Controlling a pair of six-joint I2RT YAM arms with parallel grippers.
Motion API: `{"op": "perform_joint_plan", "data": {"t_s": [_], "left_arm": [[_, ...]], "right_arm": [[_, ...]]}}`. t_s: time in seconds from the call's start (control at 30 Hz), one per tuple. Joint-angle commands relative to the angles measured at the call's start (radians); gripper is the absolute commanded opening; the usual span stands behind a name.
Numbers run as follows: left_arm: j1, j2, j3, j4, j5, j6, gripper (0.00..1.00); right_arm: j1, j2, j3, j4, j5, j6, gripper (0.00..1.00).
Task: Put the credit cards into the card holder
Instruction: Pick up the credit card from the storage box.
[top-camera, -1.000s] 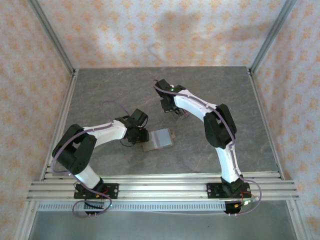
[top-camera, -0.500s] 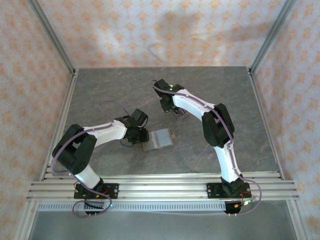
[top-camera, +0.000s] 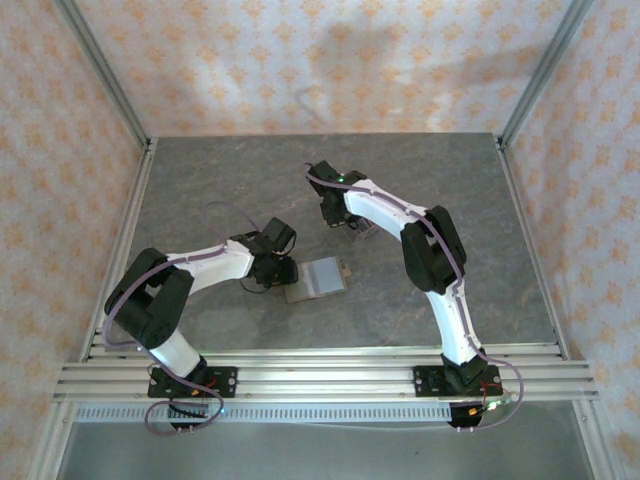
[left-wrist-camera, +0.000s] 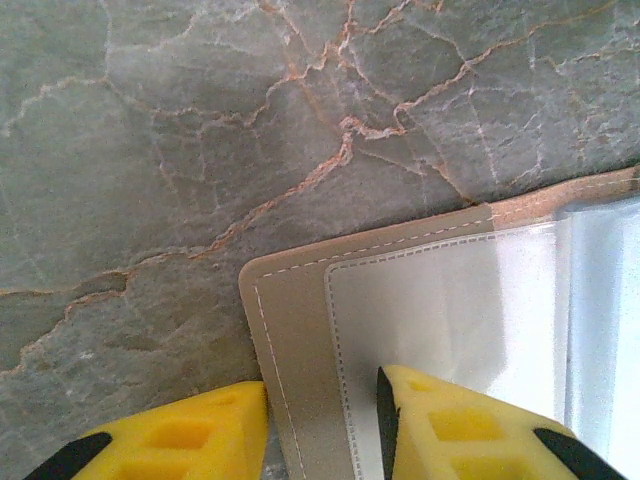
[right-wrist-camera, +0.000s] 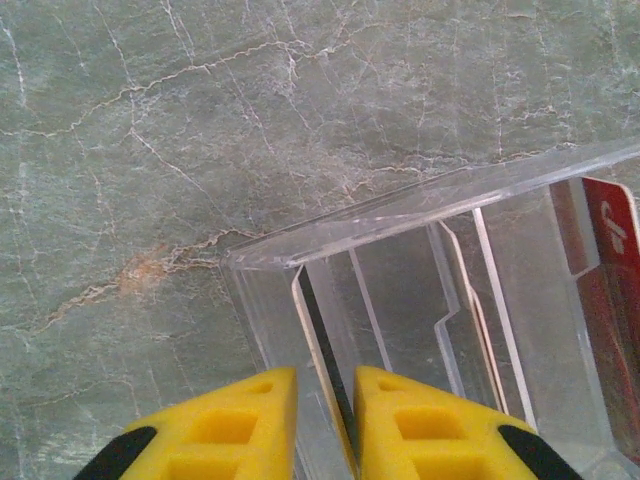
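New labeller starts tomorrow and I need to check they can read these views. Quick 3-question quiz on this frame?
1. True or false: the card holder lies open on the table, pale inside up.
2. Between the fingers of the right claw is: A) a dark card standing in the clear rack; B) a pen; C) a coin.
3. Fill in: the rightmost card in the rack is ___ in colour.
Key: 1 true; 2 A; 3 red.
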Motion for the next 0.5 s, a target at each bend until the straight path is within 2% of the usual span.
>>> {"op": "perform_joint_plan", "data": {"t_s": [0.0,0.1,0.27,0.47], "left_arm": [[-0.028,0.045,-0.012,0.031,0.027,0.011,0.35],[-0.028,0.047,-0.01,0.032,0.026,0.011,0.35],[-0.028,0.048,-0.01,0.032,0.025,0.01,0.34],[-0.029,0.052,-0.009,0.035,0.032,0.01,0.34]], "right_arm": [[0.0,0.009,0.001,-0.048,0.0,-0.009,0.2],[0.001,0.009,0.005,-0.053,0.002,-0.009,0.18],[0.002,0.005,0.015,-0.064,0.009,-0.016,0.08],[0.002,0.004,0.056,-0.1,0.038,-0.037,0.05]]}}
